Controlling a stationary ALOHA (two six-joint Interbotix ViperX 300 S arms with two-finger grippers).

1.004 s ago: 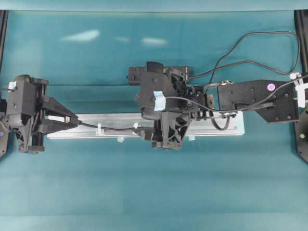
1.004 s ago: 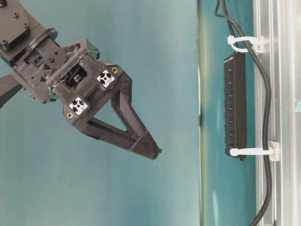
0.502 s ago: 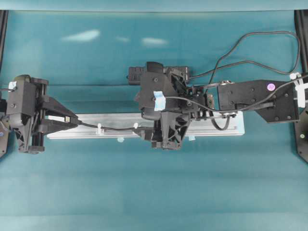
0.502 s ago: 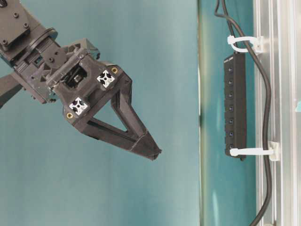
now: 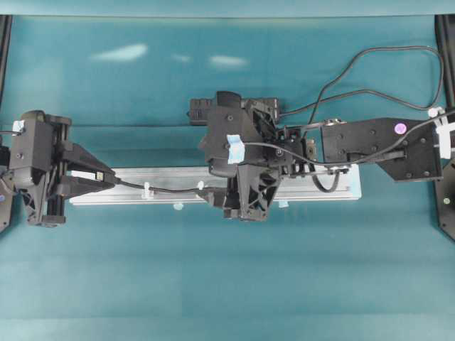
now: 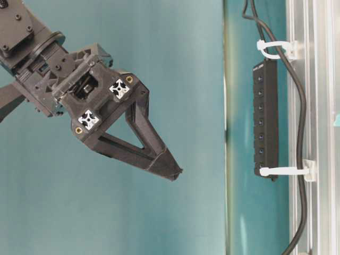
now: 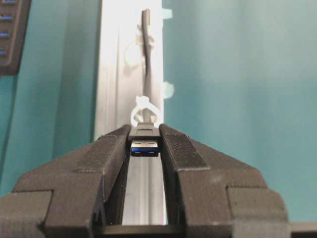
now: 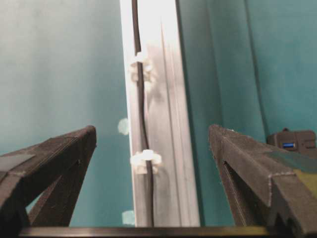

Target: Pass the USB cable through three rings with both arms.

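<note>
Nothing had moved since the earlier frames: both arms, the cable and the rail lay exactly as before.

The left gripper [image 7: 144, 148] was clamped on the plug [image 7: 144, 147], just inside the rail's [image 5: 334, 192] left end. From there the cable [image 5: 170, 190] ran back along the rail's top face. It sat inside the two rings [image 8: 145, 159] seen from the right wrist, and it also ran through the two rings seen in the table-level view. The third ring was hidden under the right arm in the overhead view, so I could not tell whether the cable passed through it. The right gripper [image 8: 151, 148] hung above the rail's middle with its jaws spread wide and nothing between them.

The main risk, as I judged it, was the left arm pulling further while slack ran short. The cable could then snag at a ring or slip out of the pinch. If the right gripper came down carelessly, it could knock a ring or press the cable sideways.

No brand, label or writing could be read anywhere; only a purple dot [image 5: 400, 128] showed on the right arm.
</note>
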